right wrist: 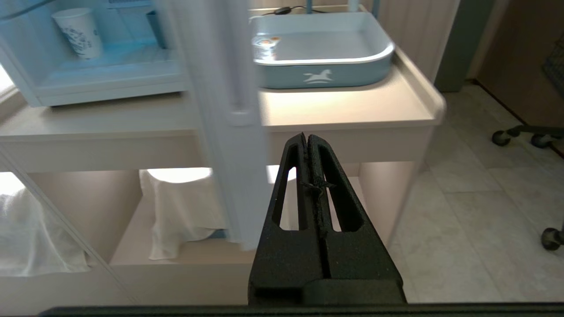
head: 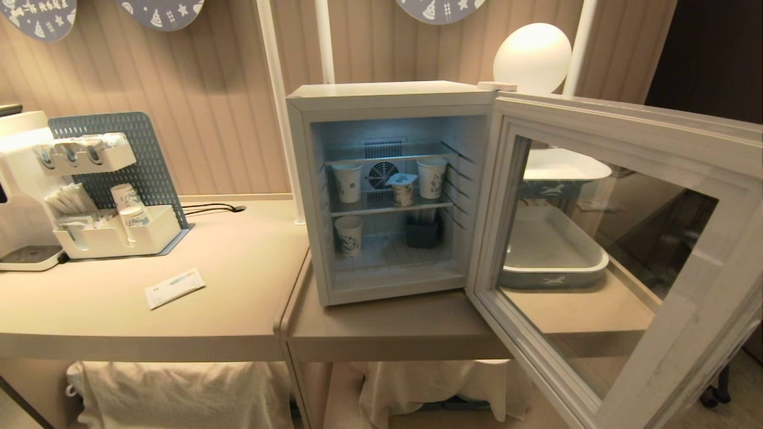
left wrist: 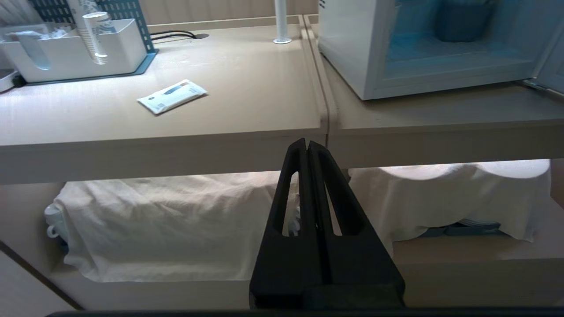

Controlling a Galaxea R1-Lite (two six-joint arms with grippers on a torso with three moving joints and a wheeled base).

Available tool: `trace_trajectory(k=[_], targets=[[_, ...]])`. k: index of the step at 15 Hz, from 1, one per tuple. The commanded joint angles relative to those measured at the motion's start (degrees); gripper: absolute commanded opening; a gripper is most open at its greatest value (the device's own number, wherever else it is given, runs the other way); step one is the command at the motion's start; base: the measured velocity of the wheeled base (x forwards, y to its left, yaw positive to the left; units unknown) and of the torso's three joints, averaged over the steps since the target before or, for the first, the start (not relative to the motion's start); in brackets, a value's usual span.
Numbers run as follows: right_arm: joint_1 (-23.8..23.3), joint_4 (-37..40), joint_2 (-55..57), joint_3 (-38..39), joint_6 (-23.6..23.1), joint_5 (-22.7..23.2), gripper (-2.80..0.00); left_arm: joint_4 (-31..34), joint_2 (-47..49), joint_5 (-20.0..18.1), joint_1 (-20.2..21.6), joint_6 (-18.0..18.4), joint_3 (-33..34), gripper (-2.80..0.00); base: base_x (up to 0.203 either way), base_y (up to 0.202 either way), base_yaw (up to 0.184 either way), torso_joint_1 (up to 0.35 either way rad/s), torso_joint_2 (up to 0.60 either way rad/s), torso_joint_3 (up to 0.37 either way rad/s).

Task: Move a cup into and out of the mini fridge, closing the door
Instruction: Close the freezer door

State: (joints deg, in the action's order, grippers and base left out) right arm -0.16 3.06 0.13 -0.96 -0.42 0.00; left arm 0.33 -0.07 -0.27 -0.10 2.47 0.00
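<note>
Door swung wide off fridge, cup on its middle shelf.

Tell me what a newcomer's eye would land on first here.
The lit mini fridge in the middle of the counter, its door swung wide open to the right. On its middle shelf the cup stands between two paper cups. Both grippers, left and right, are shut, below the counter edge.

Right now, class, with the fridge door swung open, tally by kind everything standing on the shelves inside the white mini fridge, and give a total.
Tall open white paper cups with blue patterns: 3
Small squat yogurt-style cup with a white-and-light-blue foil lid: 1
Dark box-shaped container on the lower shelf: 1
Total: 5
</note>
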Motion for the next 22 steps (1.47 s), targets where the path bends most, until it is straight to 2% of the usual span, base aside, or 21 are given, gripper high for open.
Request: trace_trajectory(k=[1, 3, 5, 7, 8, 11, 13, 14, 15, 18, 19, 20, 21, 22], targets=[[0.0, 0.0, 0.1, 0.0, -0.1, 0.0, -2.8, 0.0, 0.1, 0.0, 0.0, -0.1, 0.0, -2.8, 0.0, -0.19, -0.003, 0.003, -0.01, 0.002], [0.0, 0.0, 0.1, 0.0, 0.0, 0.0, -2.8, -0.3, 0.1, 0.2, 0.0, 0.2, 0.1, -2.8, 0.0, -0.194, 0.001, 0.002, 0.0, 0.001], [-0.1, 0.0, 0.0, -0.1, 0.0, 0.0, -2.8, -0.3, 0.1, 0.2, 0.0, -1.5, 0.0, -2.8, 0.0, -0.167, 0.0, 0.001, 0.0, 0.0], [0.0, 0.7, 2.3, -6.4, 2.4, 0.0, -2.8, -0.3, 0.1, 0.2, 0.0, -1.7, 0.0, -2.8, 0.0, -0.052, 0.0, 0.001, 0.0, 0.001], [0.0, 2.2, 5.9, -13.2, 4.8, 0.1, -2.8, -0.3, 0.1, 0.2, 0.0, -1.7, 0.0, -2.8, 0.0, 0.0, 0.0, 0.0, 0.0, 0.0], [0.7, 7.0, 26.8, -29.6, 12.2, 0.5, -2.8, -0.3, 0.1, 0.2, 0.1, -1.7, 0.0, -2.8, 0.0, 0.0, 0.0, 0.0, 0.0, 0.0], [0.6, 7.8, 44.9, -38.4, 16.8, 4.0, -2.8, -0.3, 0.1, 0.2, 0.0, -1.7, 0.0, -2.8, 0.0, 0.0, 0.0, 0.0, 0.0, 0.0], [0.1, 6.5, 52.0, -41.5, 18.4, 8.7, -2.8, -0.3, 0.1, 0.2, 0.0, -1.7, 0.0, -2.8, 0.0, 0.0, 0.0, 0.0, 0.0, 0.0], [-0.9, 4.0, 58.1, -43.8, 19.7, 16.7, -2.8, -0.3, 0.1, 0.2, 0.1, -1.7, 0.0, -2.8, 0.0, 0.0, 0.0, 0.0, 0.0, 0.0], [-5.5, -5.3, 68.5, -45.7, 20.6, 53.4, -2.8, -0.3, 0.1, 0.2, 0.0, -1.7, 0.0, -2.8, 0.0, 0.0, 0.0, 0.0, 0.0, 0.0], [-6.7, -7.5, 71.1, -45.9, 20.6, 62.6, -2.8, -0.3, 0.1, 0.2, 0.1, -1.7, 0.0, -2.8, 0.0, 0.0, 0.0, 0.0, 0.0, 0.0], [-7.5, -9.1, 72.8, -45.4, 20.4, 69.3, -2.8, -0.3, 0.1, 0.2, 0.1, -1.7, 0.0, -2.8, 0.0, 0.0, 0.0, 0.0, 0.0, 0.0], [-7.7, -10.9, 73.8, -44.5, 19.9, 72.6, -2.8, -0.3, 0.1, 0.2, 0.1, -1.7, 0.0, -2.8, 0.0, 0.0, 0.0, 0.0, 0.0, 0.0], [-6.2, -11.4, 73.9, -44.0, 19.7, 72.8, -2.8, -0.3, 0.1, 0.2, 0.0, -1.7, 0.0, -2.8, 0.0, 0.0, 0.0, 0.0, 0.0, 0.0]])
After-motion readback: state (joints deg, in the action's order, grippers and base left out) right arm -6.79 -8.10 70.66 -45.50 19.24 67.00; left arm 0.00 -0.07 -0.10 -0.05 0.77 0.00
